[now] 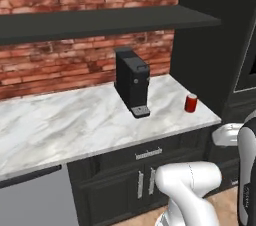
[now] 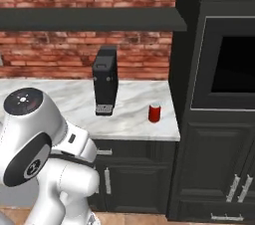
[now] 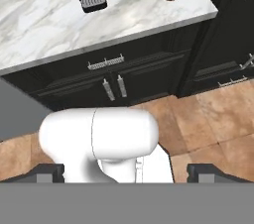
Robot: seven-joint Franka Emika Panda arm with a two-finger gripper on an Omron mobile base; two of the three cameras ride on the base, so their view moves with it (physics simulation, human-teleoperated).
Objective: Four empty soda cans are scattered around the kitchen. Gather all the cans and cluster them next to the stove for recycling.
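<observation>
Worktop (image 1: 60, 125) of white marble ran along the red brick wall (image 1: 55, 65) and ended on the right against a tall dark cabinet column (image 2: 219, 169) that housed a built-in oven (image 2: 231, 64). A red soda can (image 1: 190, 103) stood upright on the worktop near its right end, close to the front edge and just short of the cabinet column; the right base view placed the same soda can (image 2: 155, 112) a little inboard of the front corner. A black coffee machine (image 1: 132, 82) stood to the left of the can, well apart from it, with bare marble between the two. A long stretch of worktop lay open to the left of the machine. A dark shelf (image 1: 100, 22) overhung the worktop above the machine. Below the front edge sat a drawer (image 3: 105, 63) and a pair of dark cabinet doors (image 3: 114, 88), with tiled floor (image 3: 208, 119) in front of them. The tool (image 3: 124, 173) hung low in front of the cabinets, well apart from the can, and its two finger tips (image 3: 49, 172) stood wide apart with nothing between them.
</observation>
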